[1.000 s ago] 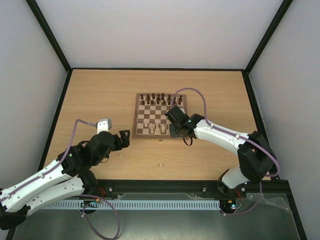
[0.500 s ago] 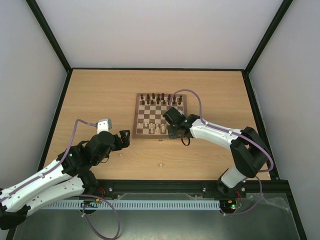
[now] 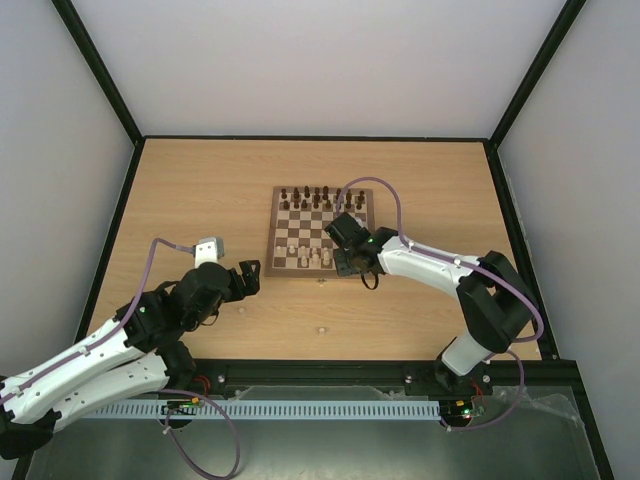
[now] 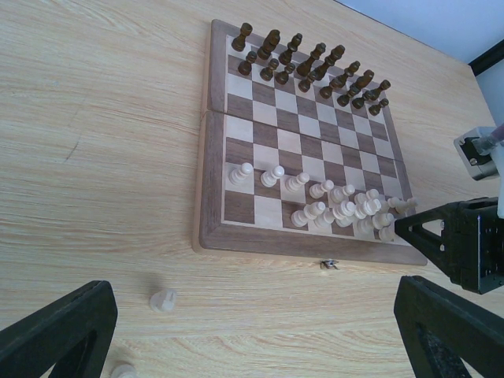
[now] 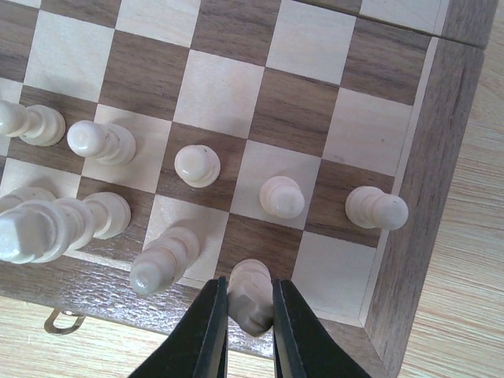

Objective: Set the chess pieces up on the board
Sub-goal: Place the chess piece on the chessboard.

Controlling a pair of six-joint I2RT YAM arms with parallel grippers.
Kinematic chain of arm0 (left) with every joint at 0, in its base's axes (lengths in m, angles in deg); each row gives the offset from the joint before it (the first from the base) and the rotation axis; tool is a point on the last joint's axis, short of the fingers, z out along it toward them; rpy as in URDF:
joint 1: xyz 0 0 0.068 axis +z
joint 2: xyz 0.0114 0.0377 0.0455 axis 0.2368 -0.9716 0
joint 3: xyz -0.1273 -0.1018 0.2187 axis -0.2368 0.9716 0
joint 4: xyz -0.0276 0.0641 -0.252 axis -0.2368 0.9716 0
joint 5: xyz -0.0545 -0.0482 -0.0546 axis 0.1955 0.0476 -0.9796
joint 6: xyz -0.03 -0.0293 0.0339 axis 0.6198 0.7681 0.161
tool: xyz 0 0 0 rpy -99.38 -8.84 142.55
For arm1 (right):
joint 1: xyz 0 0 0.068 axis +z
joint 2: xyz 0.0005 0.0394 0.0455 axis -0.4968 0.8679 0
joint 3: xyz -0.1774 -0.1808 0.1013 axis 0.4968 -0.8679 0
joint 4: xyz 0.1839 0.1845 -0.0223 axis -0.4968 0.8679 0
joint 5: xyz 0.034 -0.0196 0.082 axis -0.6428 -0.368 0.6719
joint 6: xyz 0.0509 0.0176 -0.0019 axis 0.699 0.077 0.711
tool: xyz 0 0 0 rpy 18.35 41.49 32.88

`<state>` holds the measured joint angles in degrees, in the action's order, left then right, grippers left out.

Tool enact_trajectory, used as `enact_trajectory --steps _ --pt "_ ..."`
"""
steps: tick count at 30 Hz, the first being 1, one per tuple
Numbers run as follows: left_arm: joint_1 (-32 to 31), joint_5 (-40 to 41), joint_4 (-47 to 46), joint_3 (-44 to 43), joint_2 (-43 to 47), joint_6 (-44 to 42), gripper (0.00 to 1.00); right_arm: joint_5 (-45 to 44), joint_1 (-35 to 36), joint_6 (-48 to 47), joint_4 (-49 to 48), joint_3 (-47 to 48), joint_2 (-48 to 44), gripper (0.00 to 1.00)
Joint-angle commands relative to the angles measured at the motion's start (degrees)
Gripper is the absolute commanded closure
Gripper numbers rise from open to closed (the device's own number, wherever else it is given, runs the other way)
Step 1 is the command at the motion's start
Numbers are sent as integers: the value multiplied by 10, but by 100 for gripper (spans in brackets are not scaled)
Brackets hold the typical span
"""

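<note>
Right arm (image 3: pixel 430 262) has swung a little leftward along the board's near edge; left arm (image 3: pixel 100 360) has not stirred. Right claw (image 5: pixel 250 319) pinches a pale piece (image 5: pixel 250 293) by the head, above the back-row square next to the near-right corner. Whether its base touches the board (image 5: pixel 409 236) I cannot tell. Left claw (image 4: pixel 252 327) is spread wide and empty, with the board's near-left corner just ahead of it.

Progress, as I judge it: dark pieces (image 4: pixel 307 63) fill the two rows far beyond the right claw. Pale pawns (image 5: pixel 281 197) line the row just beyond it and back-row pieces crowd to its left. The corner square to its right is bare, as are back-row squares far to its left. Pale strays (image 4: pixel 161 299) lie off the board just ahead of the left claw, so several placements remain.

A tall piece (image 5: pixel 161 260) stands just left of the right claw, near enough to be nudged on release.
</note>
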<state>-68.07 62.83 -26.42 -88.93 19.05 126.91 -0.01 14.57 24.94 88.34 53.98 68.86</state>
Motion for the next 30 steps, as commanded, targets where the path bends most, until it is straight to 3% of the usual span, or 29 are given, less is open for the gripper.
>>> enact_trajectory --steps 1,11,16,30 --pt "-2 6 1 4 -3 -8 1 -3 -8 -6 10 13 15 90" --pt "-2 5 0 3 -4 -11 1 -1 -10 -8 9 16 22 89" --pt "-2 5 0 4 -4 -11 1 0 -10 -7 10 13 10 79" --pt "-1 12 -15 13 -33 -11 1 -1 -11 -2 29 -2 -74 63"
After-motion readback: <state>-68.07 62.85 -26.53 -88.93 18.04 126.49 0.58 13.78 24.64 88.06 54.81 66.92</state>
